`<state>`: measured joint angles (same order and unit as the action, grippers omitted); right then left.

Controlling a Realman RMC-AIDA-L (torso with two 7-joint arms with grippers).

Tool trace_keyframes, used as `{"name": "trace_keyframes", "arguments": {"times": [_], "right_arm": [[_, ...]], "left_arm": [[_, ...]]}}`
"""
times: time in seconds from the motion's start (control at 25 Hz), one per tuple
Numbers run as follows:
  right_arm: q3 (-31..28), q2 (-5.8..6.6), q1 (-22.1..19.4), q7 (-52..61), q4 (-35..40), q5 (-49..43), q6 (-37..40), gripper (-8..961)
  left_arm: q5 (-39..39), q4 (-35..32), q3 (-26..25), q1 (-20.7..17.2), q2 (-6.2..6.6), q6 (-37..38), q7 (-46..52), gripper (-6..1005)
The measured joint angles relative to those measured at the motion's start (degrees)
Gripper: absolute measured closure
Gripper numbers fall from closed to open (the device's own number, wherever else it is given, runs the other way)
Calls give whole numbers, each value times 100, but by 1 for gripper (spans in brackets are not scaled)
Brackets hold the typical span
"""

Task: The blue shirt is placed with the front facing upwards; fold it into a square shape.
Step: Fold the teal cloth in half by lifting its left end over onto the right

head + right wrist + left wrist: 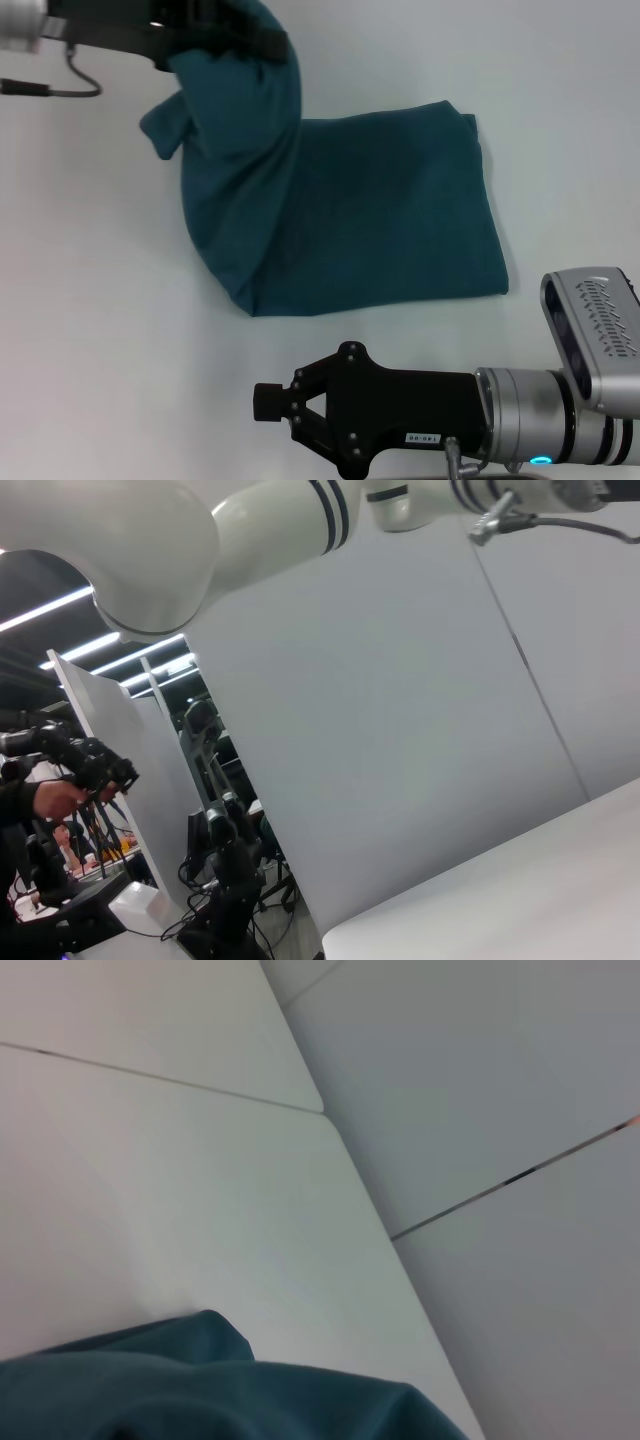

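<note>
Left end effector [215,45] lifts a bunched fold of the soft blue shirt [370,215].

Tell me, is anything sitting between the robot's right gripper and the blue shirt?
Nothing. In the head view, only bare white table lies between the right gripper and the blue shirt.

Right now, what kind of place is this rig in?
Likely a robotics lab or data-collection hall: white partition panels screen off the white table, other black robot arms stand beyond, and strip lights run overhead.
</note>
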<state>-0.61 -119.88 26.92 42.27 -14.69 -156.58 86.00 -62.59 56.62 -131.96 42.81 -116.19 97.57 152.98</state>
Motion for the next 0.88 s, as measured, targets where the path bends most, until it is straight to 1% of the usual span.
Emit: {"name": "trace_keyframes", "arguments": {"times": [0.24,0.48,0.64,0.68,0.72,0.88], "right_arm": [[-20,0,15,28,24,-4,-5,940],[-33,0,31,42,42,-4,-64,938],[-44,0,37,47,43,-4,-119,937],[-49,0,40,49,41,-4,-129,937],[-52,0,41,50,39,-4,-136,937],[-53,0,42,58,41,-4,-143,935]], "left_arm": [[31,-258,585,296,-121,-414,-1,907],[39,-335,951,658,-361,-485,-1,906],[85,-458,1247,879,-468,-633,6,906],[85,-458,1247,879,-468,-633,6,906],[252,-524,1353,1003,-528,-812,41,905],[456,-616,1359,1098,-560,-1049,97,905]]}}
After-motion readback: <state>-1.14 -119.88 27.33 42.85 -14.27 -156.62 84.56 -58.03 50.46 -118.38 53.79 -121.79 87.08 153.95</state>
